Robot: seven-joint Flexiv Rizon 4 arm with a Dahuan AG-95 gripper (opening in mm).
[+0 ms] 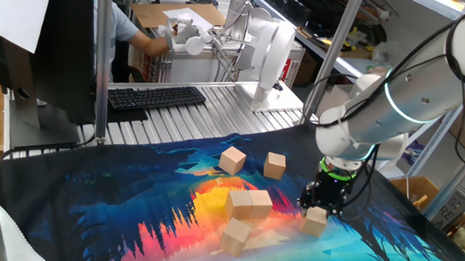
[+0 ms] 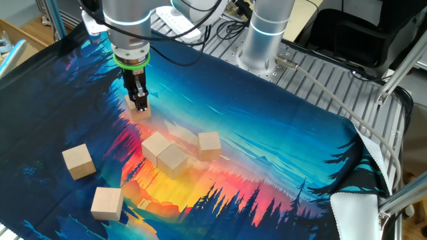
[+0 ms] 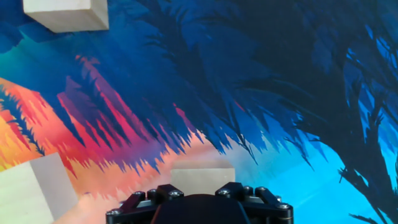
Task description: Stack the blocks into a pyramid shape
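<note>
Several tan wooden blocks lie on the colourful printed mat (image 1: 125, 218). Two blocks (image 1: 251, 203) touch side by side at the mat's middle, with another block (image 1: 236, 235) just in front of them. Two more blocks (image 1: 233, 160) (image 1: 274, 164) lie apart farther back. My gripper (image 1: 321, 203) points straight down over the last block (image 1: 315, 221), which rests on the mat at the right. In the other fixed view the gripper (image 2: 139, 101) straddles this block (image 2: 140, 112). The hand view shows that block (image 3: 202, 175) between my fingers. Whether the pads touch it is hidden.
A black keyboard (image 1: 156, 95) and a white arm base (image 1: 272, 55) stand on the metal table behind the mat. A person (image 1: 125, 32) sits at the back. Aluminium frame posts (image 1: 101, 66) rise at the table's corners.
</note>
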